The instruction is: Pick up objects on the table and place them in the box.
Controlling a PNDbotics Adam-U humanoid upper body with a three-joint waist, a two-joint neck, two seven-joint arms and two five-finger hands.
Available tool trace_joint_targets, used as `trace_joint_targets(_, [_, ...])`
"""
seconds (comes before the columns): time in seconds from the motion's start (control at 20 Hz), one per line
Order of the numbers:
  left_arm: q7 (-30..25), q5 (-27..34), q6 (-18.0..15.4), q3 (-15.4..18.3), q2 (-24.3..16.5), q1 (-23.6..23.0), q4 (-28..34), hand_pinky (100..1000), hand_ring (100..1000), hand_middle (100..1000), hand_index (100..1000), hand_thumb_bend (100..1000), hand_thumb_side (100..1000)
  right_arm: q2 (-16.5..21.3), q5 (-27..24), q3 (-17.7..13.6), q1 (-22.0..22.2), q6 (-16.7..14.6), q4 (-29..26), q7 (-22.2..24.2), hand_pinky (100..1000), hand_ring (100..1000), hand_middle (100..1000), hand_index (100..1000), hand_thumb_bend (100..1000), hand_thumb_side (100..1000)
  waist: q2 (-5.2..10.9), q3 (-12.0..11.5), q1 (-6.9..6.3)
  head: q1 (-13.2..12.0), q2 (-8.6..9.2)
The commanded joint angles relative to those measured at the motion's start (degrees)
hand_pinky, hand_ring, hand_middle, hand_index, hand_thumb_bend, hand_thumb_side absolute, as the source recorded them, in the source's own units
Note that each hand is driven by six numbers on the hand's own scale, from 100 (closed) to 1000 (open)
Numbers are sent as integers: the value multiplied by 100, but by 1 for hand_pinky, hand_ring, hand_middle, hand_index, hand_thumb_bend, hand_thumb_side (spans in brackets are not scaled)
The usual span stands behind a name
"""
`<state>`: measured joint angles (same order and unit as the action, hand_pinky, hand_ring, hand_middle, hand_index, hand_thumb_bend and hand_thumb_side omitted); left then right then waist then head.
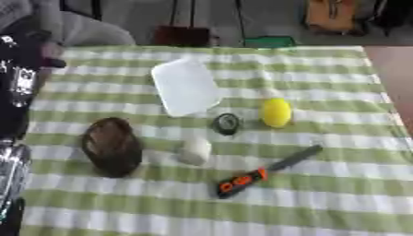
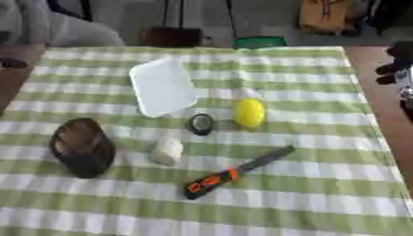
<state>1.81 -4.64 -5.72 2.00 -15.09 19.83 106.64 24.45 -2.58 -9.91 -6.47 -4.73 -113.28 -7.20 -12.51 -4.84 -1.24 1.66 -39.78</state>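
- Looking down through the left eye view, we have the table (image 1: 339, 184) in its green-and-white checked cloth, with the objects spread across the middle.
- A white box (image 1: 185, 86) lies flat towards the far centre, nothing visible in it.
- Just beside its near right corner sits a small dark round thing (image 1: 227, 123), and right of that, close by, a yellow lemon-like object (image 1: 276, 112).
- Nearer the camera there's a small white object (image 1: 194, 151), standing apart from the box.
- Off to the left lies a brown oval bowl-like object (image 1: 111, 146), well apart from the rest.
- Front and centre, a knife with an orange-and-black handle (image 1: 266, 172) lies slantwise, blade pointing up and to the right.
- Along the left edge, dark and silver arm parts (image 1: 14, 92) come into view; the left robot hand itself I cannot make out here.
- Over to the right eye view: same layout, everything shifted a touch leftward.
- At the right edge, above the bare brown surface beside the cloth, a dark shape shows: the right robot hand (image 2: 395, 62), well apart from every object; whether its fingers are apart or together, I cannot tell.
- All the objects lie on the cloth, outside the box, none touched by either arm.
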Motion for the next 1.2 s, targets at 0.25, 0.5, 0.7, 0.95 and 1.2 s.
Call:
trace_joint_targets(0.25, [-11, -74, 59, 54, -157, -1, 97, 630, 865, 887, 860, 507, 768, 193, -71, -17, 20, -2, -131, 38, 586, 618, 690, 753, 219, 587, 167, -14, 22, 3, 19])
trace_joint_targets(0.5, [-24, -105, 85, 59, -159, -2, 95, 630, 866, 888, 860, 506, 770, 196, -74, -18, 27, -2, -131, 41, 586, 618, 690, 754, 221, 586, 174, -11, 28, 3, 34])
trace_joint_targets(0.7, [-29, -125, 100, 62, -158, -4, 97, 629, 866, 888, 860, 507, 770, 193, -67, -17, 29, -2, -131, 43, 586, 618, 691, 755, 222, 586, 169, -9, 31, -6, 35])
trace_joint_targets(0.95, [-147, -272, 198, 51, -365, -2, 77, 631, 868, 893, 867, 558, 749, 193, -54, -16, 37, 7, -131, 49, 588, 619, 693, 757, 224, 589, 162, 11, 30, -13, 25])
trace_joint_targets(1.2, [-969, -1200, 450, -17, -1247, -96, 98, 699, 877, 905, 917, 626, 772, 215, -21, -22, 69, 20, -131, 58, 587, 619, 693, 758, 226, 591, 161, 32, 0, -2, 2])
